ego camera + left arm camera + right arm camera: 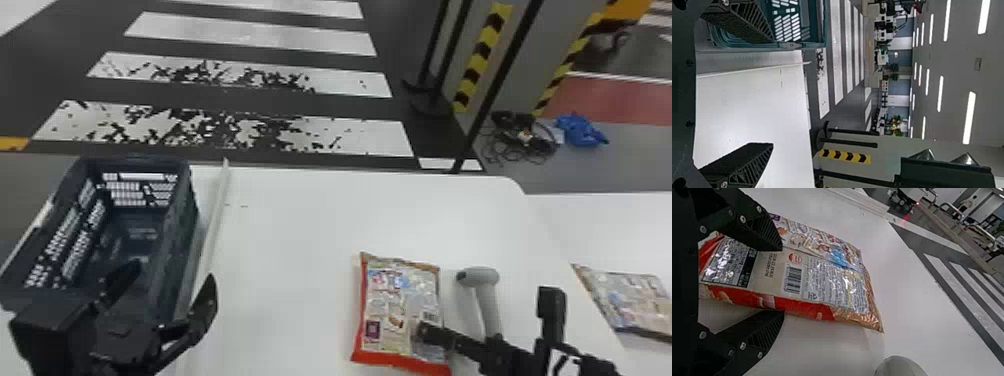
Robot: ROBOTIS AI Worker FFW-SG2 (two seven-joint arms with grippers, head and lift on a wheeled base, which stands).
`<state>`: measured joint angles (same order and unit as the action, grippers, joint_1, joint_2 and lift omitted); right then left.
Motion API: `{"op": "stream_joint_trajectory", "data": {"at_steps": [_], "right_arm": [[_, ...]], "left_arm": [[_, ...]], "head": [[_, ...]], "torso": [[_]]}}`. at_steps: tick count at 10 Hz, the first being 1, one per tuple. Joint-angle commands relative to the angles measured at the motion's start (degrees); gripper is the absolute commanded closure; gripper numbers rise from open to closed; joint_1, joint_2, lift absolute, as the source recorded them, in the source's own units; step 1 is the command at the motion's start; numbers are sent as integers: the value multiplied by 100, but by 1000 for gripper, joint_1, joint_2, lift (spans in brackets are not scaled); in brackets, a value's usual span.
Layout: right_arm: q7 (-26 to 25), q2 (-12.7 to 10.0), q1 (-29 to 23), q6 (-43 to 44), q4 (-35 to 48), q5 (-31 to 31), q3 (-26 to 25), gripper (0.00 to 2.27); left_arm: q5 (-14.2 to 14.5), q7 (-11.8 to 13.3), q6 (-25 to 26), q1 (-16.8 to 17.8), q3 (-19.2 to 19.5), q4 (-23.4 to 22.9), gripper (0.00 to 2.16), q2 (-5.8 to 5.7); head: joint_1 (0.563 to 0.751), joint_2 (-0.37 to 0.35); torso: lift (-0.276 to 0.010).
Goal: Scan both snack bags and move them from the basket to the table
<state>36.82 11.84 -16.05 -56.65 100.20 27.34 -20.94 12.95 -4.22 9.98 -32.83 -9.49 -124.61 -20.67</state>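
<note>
Head view high, angled down, wrist views low, close (lying sideways), floor stripes [250,39] shared

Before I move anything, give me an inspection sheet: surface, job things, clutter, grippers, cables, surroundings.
Surface: smooth white table, pale raised strip beside the basket.
Job things: dark blue perforated plastic basket at left; red-edged printed plastic snack bag lying flat; grey handheld scanner right of it; second printed snack bag farther right.
Clutter: crumpled blue item on the floor.
Grippers: black left gripper by the basket, fingers apart; black right gripper at the red-edged bag, fingers apart.
Cables: black tangle on the floor.
Surroundings: white floor stripes, grey pillar with yellow-black edging.
</note>
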Motion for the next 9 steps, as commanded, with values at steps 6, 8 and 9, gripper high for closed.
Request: {"op": "stream_joint_trajectory", "data": {"at_steps": [6, 8, 9], "right_arm": [[36, 64, -39, 219, 26, 26, -33, 2253], [27, -50, -188, 44, 509, 114, -59, 2253], [9, -165, -232, -220, 870, 166, -129, 2253]], "left_arm": [[6, -9, 0, 48, -18, 86, 53, 28], [6, -18, -18, 57, -18, 51, 53, 20], [6, -18, -18, 66, -18, 51, 53, 20]], "head": [[695, -168], [695, -159], [695, -154]], "torso": [[-98], [-98], [-98]]}}
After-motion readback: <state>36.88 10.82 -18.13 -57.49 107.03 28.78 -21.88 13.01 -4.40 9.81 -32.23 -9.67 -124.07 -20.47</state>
